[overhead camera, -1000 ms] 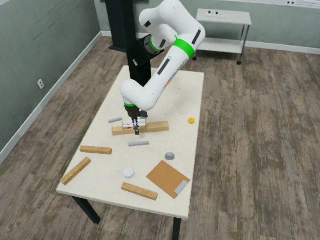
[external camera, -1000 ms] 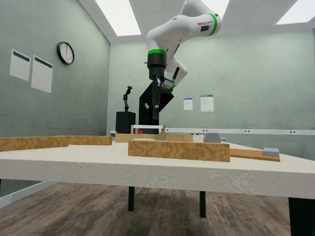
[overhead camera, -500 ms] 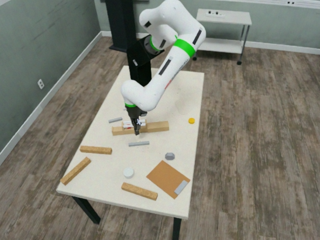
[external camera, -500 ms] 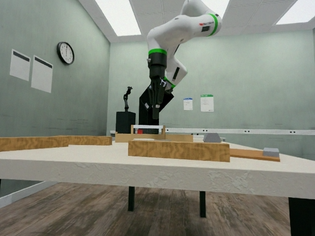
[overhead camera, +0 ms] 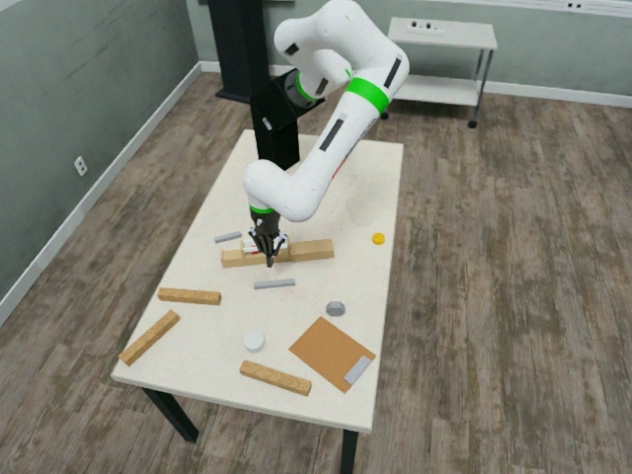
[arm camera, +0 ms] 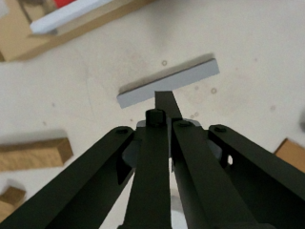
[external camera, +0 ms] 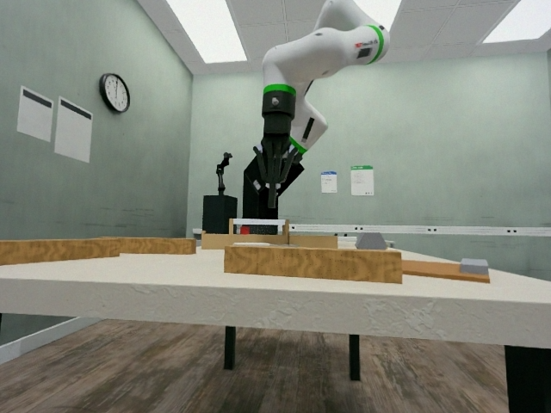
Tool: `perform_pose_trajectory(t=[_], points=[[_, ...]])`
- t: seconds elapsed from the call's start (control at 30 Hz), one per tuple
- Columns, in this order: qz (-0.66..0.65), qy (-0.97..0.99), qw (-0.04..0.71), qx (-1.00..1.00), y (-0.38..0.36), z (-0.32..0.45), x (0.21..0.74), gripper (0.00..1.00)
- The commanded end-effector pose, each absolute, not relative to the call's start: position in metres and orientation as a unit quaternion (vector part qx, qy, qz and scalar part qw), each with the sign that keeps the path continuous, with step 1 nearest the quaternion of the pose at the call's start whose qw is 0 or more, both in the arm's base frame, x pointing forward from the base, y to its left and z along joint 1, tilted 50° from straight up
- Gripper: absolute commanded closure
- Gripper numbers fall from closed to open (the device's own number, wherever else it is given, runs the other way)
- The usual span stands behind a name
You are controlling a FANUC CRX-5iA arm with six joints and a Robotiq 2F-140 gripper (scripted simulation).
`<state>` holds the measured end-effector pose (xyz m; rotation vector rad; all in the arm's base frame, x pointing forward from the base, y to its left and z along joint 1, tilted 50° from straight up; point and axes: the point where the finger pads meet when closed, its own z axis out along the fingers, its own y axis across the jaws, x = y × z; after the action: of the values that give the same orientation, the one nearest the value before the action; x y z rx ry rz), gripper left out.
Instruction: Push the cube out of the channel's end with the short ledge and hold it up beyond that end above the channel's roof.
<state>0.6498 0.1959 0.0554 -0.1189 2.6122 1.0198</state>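
Observation:
The channel (overhead camera: 311,250) (external camera: 311,241) is a wooden base with white roof rails (external camera: 258,221) (arm camera: 67,16) across its middle. The red cube (external camera: 244,230) (arm camera: 67,2) sits inside, under the rails. My gripper (overhead camera: 269,263) (external camera: 271,204) (arm camera: 163,105) is shut and empty, pointing straight down. It hangs above the table just in front of the channel, well above the roof in the exterior view. A flat grey bar (overhead camera: 275,283) (arm camera: 191,78) lies on the table right under the fingertips. A second, shorter grey bar (overhead camera: 227,236) lies behind the channel's left end.
Three cork blocks (overhead camera: 189,295) (overhead camera: 148,337) (overhead camera: 276,377) lie at the front and left. A white disc (overhead camera: 253,341), a grey hexagonal piece (overhead camera: 335,308) (external camera: 370,241), a brown board (overhead camera: 326,352) bearing a grey block and a yellow disc (overhead camera: 378,238) are on the table too.

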Motion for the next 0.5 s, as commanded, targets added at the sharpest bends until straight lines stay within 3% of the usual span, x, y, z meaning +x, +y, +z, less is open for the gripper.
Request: perform_pose_trajectory(t=[0.0,0.47], points=[[0.335,0.900,0.222,-0.167,0.1945,0.0556,0.6500,0.90],[0.231,0.804,0.313,-0.451,0.1935,0.0558,0.6503,0.90]])
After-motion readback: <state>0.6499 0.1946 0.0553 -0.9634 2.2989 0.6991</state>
